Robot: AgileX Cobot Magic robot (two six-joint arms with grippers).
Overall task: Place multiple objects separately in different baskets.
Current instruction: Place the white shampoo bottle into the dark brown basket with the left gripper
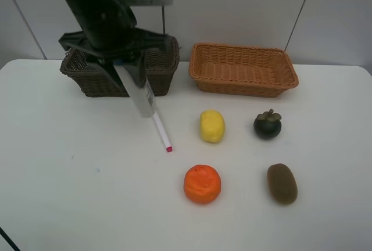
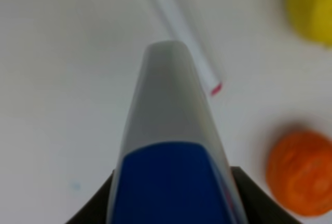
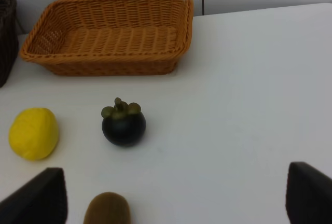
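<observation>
Left tool [image 1: 129,64] clenched on white blue-capped plastic tube [image 1: 139,94], held tilted before dark brown wicker basket [image 1: 93,79]; tube's lower end is in the air above thin white marker [image 1: 161,130] lying on white surface [image 1: 70,175]. Right tool [image 3: 176,198] released, high above table.

Blurred tube [image 2: 171,130], lemon [image 2: 311,6] partly off-frame

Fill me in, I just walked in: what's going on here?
The left gripper grips the tube in front of the dark basket. The marker, lemon, orange, mangosteen and kiwi lie on the table. The tan basket looks empty. The right gripper hangs open high above the table.
</observation>
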